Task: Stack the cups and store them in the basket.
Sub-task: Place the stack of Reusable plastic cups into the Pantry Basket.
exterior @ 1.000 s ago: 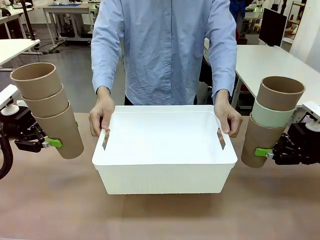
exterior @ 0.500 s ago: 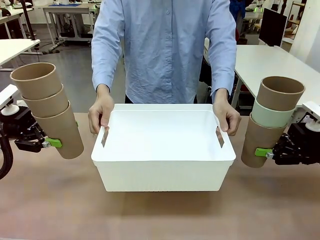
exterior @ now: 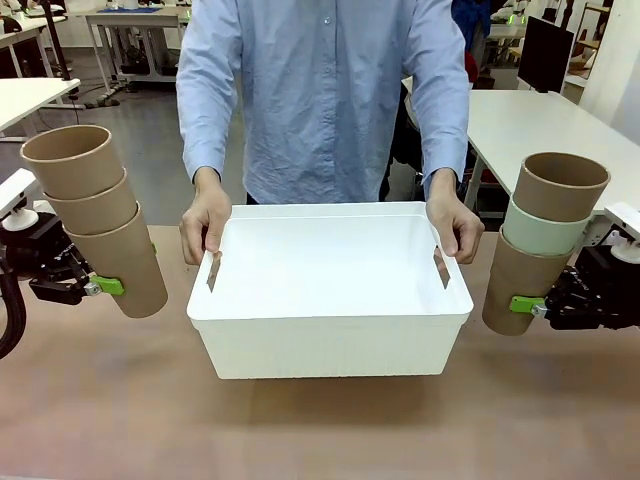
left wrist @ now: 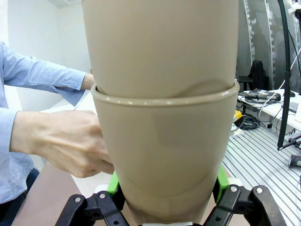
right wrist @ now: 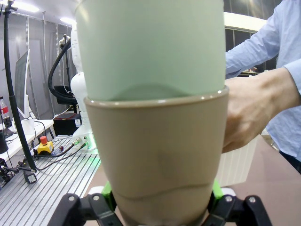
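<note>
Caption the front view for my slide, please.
Left end effector and right end effector each hold three stacked cups beside the basket a person holds.

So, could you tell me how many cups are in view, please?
6. Three tan cups nest in the left gripper; the right gripper holds a bottom tan cup, a mint green cup mid-stack, a top tan cup. None in the basket.

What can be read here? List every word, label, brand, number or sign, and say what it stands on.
None can be read.
The left cup stack, the right cup stack, the white basket and the person's shirt are plain.
Any print on the background gear in the wrist views is too small to read.
</note>
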Action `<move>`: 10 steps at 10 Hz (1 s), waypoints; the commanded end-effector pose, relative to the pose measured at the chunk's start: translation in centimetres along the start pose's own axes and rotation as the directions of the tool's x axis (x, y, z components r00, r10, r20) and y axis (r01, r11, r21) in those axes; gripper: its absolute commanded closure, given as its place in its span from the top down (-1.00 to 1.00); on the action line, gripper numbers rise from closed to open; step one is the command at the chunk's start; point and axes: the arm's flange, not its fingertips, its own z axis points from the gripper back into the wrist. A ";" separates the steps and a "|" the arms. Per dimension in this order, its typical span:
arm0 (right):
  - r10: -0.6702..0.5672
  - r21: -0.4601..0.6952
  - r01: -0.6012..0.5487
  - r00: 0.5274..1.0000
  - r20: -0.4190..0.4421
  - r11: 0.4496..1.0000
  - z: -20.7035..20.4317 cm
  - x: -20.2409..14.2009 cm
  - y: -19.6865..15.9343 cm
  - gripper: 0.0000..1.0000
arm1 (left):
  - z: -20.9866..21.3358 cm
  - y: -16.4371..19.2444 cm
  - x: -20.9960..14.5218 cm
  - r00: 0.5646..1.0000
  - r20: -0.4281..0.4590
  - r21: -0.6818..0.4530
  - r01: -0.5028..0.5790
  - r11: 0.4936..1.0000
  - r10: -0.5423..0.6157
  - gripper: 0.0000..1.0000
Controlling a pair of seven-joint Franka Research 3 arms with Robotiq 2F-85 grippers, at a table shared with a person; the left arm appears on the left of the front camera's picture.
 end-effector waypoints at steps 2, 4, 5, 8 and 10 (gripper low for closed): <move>0.011 -0.009 -0.011 1.000 0.009 1.000 0.0 0.4 -0.1 0.68 | -0.1 0.0 0.3 1.000 0.006 -0.005 0.015 1.000 -0.015 0.70; 0.011 -0.009 -0.011 1.000 0.009 1.000 0.0 0.4 -0.1 0.68 | -0.1 0.0 0.3 1.000 0.006 -0.005 0.015 1.000 -0.015 0.70; 0.011 -0.009 -0.011 1.000 0.009 1.000 0.0 0.4 -0.1 0.68 | -0.1 0.0 0.3 1.000 0.006 -0.005 0.015 1.000 -0.015 0.70; 0.011 -0.009 -0.011 1.000 0.009 1.000 0.0 0.4 -0.1 0.68 | -0.1 0.0 0.3 1.000 0.006 -0.005 0.015 1.000 -0.015 0.70; 0.011 -0.009 -0.011 1.000 0.009 1.000 0.0 0.4 -0.1 0.68 | -0.1 0.0 0.3 1.000 0.006 -0.005 0.015 1.000 -0.015 0.70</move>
